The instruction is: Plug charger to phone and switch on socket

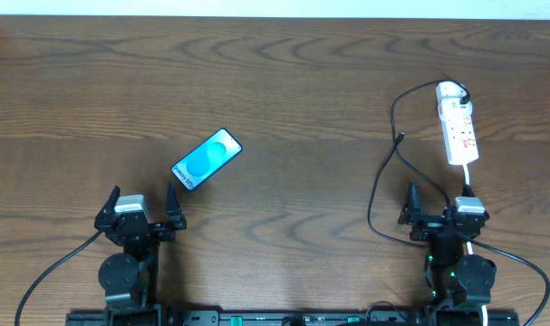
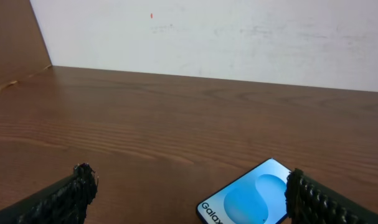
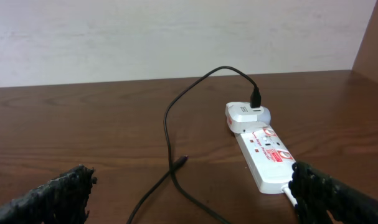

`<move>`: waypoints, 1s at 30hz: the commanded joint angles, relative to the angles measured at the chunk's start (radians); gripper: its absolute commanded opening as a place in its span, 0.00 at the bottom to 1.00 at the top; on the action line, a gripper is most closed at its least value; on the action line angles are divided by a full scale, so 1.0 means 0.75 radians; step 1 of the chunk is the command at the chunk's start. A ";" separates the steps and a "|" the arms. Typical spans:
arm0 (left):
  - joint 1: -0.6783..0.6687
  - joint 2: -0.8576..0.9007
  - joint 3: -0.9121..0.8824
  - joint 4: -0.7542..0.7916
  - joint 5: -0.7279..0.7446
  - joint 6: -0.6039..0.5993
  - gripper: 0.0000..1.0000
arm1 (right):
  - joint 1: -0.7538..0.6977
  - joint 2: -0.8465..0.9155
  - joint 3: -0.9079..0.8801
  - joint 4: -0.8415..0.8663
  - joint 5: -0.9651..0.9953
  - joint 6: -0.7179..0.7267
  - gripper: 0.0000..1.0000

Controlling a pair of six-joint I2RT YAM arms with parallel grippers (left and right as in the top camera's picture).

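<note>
The left jaws stand wide apart and empty, well above the desk [image 1: 302, 81]. The phone [image 1: 207, 159] lies screen-up just ahead of them, toward their right finger. The right jaws gape empty too. The charger [image 1: 383, 172] loops ahead to their left, tip lying free, and the socket [image 1: 458, 122] lies ahead to their right.
</note>
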 commanded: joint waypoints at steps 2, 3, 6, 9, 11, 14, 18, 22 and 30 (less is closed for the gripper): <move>0.006 0.000 -0.038 -0.016 0.026 0.018 0.98 | -0.007 0.004 -0.001 -0.005 0.006 -0.011 0.99; 0.006 0.000 -0.038 -0.016 0.026 0.018 0.98 | -0.007 0.004 -0.001 -0.005 0.006 -0.011 0.99; 0.006 0.000 -0.038 -0.016 0.026 0.018 0.98 | -0.007 0.004 -0.001 -0.005 0.006 -0.011 0.99; 0.006 0.000 -0.038 -0.016 0.026 0.018 0.98 | -0.007 0.004 -0.001 -0.005 0.006 -0.011 0.99; 0.006 0.000 -0.038 -0.016 0.026 0.018 0.98 | -0.007 0.004 -0.001 -0.005 0.006 -0.011 0.99; 0.006 0.000 -0.038 -0.016 0.026 0.018 0.98 | -0.007 0.004 -0.001 -0.005 0.006 -0.011 0.99; 0.006 0.000 -0.038 -0.016 0.026 0.018 0.98 | -0.007 0.004 -0.001 -0.005 0.006 -0.011 0.99; 0.006 0.000 -0.038 -0.016 0.026 0.018 0.98 | -0.007 0.004 -0.001 -0.005 0.006 -0.011 0.99; 0.006 0.000 -0.038 -0.016 0.026 0.018 0.98 | -0.007 0.004 -0.001 -0.005 0.006 -0.011 0.99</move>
